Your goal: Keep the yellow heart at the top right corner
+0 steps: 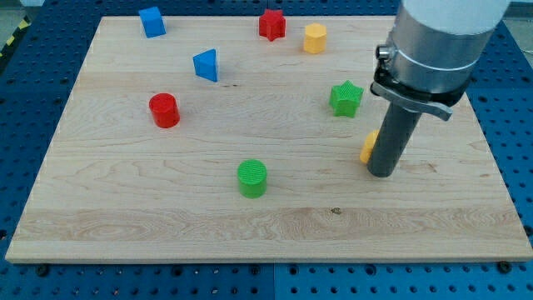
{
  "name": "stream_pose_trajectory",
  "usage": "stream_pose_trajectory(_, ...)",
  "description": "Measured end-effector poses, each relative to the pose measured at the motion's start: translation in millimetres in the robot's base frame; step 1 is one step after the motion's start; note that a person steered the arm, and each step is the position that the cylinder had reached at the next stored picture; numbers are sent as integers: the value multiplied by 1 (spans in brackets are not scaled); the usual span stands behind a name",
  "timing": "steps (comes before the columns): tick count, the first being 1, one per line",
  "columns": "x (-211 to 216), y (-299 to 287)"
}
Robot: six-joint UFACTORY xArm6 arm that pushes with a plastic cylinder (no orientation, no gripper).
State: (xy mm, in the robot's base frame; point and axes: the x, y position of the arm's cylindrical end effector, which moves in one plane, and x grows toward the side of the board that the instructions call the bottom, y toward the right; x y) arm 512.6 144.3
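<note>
Contact made: my tip (381, 172) touches the yellow heart (367, 147), mostly hidden behind the rod at the counter's (125, 217) right-middle. No jaws fitted. Next, I'd push it toward the top right.

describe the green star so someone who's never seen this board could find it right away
Start at the wooden board and look to the view's right half, just left of the big dark rod. The green star sits there, above my tip. The other green block, lower and nearer the middle, is a round cylinder, not pointed.
</note>
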Motion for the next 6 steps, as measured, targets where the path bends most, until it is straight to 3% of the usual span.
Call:
stream_pose_trajectory(2, -5, -5)
stream_pose_trajectory(6, -91, -6)
